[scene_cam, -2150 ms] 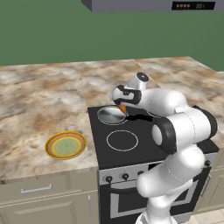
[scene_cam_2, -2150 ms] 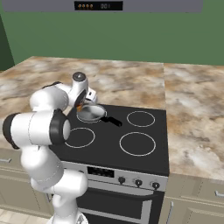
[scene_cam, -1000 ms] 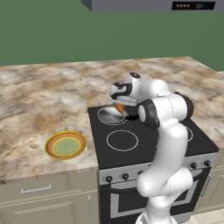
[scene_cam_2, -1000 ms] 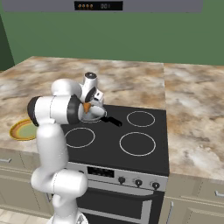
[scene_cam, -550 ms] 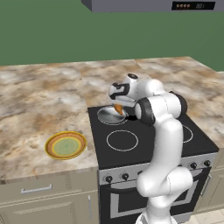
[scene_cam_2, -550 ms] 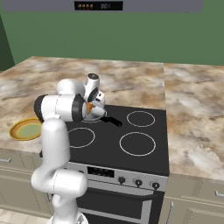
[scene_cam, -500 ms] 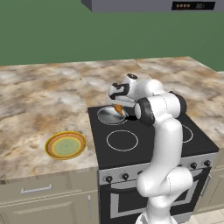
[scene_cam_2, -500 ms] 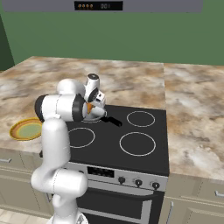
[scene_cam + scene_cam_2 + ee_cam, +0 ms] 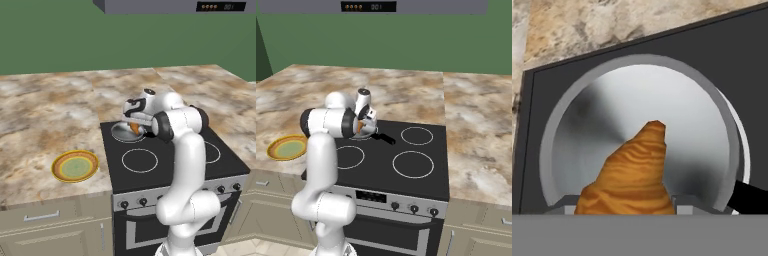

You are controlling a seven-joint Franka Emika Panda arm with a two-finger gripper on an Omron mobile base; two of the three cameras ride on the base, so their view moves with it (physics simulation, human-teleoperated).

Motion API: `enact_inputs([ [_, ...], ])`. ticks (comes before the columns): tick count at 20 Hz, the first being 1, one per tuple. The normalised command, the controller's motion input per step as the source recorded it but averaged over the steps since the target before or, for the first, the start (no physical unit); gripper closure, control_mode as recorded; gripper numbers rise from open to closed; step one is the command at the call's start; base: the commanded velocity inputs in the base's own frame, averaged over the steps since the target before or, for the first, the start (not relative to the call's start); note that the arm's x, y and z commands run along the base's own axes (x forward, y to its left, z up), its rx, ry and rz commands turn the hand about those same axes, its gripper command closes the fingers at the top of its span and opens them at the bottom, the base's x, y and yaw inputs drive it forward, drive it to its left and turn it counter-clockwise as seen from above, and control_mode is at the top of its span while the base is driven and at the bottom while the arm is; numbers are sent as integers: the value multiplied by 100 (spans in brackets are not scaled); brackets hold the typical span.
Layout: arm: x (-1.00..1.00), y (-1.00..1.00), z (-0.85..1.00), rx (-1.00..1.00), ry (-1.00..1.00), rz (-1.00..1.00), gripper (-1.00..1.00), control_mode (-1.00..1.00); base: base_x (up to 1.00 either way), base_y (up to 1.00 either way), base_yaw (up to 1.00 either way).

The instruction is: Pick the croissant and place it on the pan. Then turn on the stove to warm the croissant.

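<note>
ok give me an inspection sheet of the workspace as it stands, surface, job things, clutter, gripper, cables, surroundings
surface: marbled brown counter around a black stove with front knobs
job's things: croissant held over the silver pan, which sits on the stove's rear burner; whether it touches the pan cannot be told
clutter: yellow-rimmed plate on the counter beside the stove
grippers: gripper shut on the croissant, above the pan
cables: nothing seen
surroundings: green wall, range hood overhead, cabinet fronts below
</note>
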Motion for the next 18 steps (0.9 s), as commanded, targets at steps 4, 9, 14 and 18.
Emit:
enact_inputs([
  [4,11,0,-23,0,0,0,100,-100,0,0,0],
  [9,16,0,-20,0,0,0,100,-100,0,0,0],
  [14,17,0,-15,0,0,0,100,-100,0,0,0],
  [18,13,0,-11,0,0,0,-100,-100,0,0,0],
])
